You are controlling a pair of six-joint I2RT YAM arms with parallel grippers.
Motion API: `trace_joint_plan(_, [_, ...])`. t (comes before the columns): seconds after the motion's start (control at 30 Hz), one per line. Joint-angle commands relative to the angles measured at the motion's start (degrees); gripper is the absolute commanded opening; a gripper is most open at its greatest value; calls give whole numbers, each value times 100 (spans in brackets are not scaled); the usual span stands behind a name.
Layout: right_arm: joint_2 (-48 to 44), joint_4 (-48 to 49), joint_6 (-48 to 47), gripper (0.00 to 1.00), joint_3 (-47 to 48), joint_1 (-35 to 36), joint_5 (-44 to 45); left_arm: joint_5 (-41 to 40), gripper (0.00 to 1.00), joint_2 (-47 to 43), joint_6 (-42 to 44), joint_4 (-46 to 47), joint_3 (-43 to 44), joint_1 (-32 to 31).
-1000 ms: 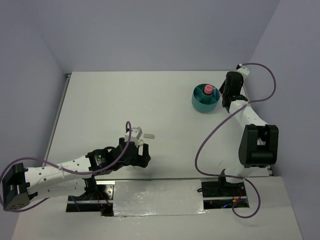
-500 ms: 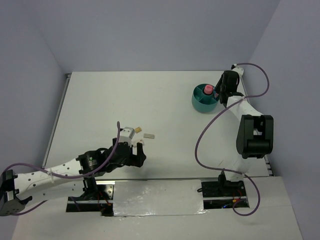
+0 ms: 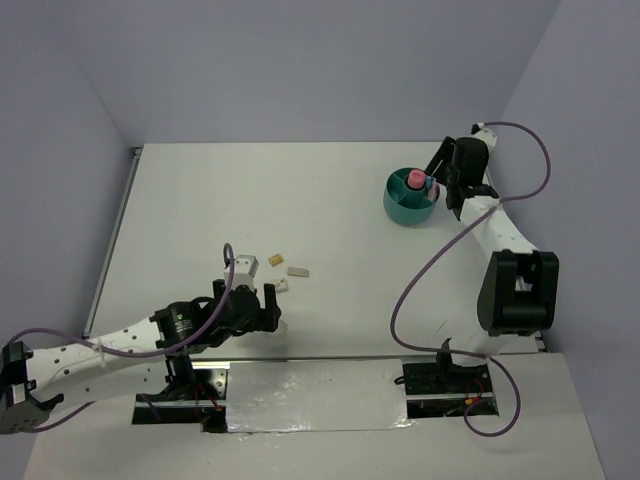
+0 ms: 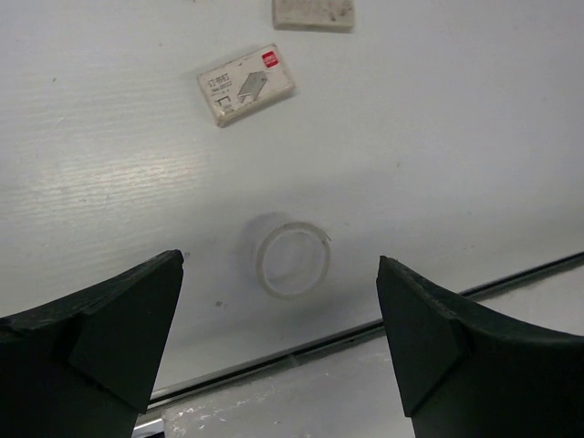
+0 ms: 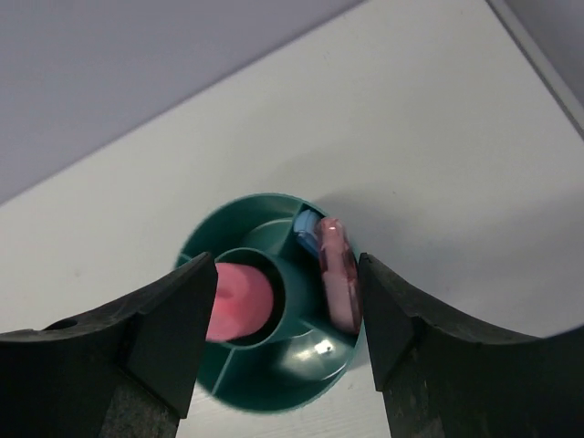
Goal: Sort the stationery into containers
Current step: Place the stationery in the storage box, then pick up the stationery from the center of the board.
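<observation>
Hovering wide apart, the left jaws frame the ring (image 4: pixel 292 260) on the counter (image 4: pixel 474 109), seemingly lined up to grasp it; a box (image 4: pixel 246 84) lies at 11 o'clock. The right jaws, also wide, straddle the organizer (image 5: pixel 265 379) holding a tube (image 5: pixel 239 301).

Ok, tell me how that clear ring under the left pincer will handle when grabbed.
The clear ring lies flat on the table, so it probably won't roll. It looks thin and see-through, likely light and slick, so it may skid when nudged. Its wall might flex if the left pincer squeezes.
</observation>
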Motion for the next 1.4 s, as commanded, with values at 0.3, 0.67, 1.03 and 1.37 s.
trace_joint_plan(0.3, [-2997,-153,729,76,-1639,460,-1458,663,99,1607,759,957,642,1398])
trace_joint_plan(0.67, [-4447,-884,754,77,-2975,2263,-1432,541,97,3506,-171,343,1881,1813])
trace_joint_plan(1.03, [-5528,-1499,834,77,-3266,2395,-1731,304,88,4860,-1015,483,1969,1796])
trace_joint_plan(1.37, [-5652,-1413,808,77,-3432,2412,-2072,260,57,5177,-1156,536,1829,1787])
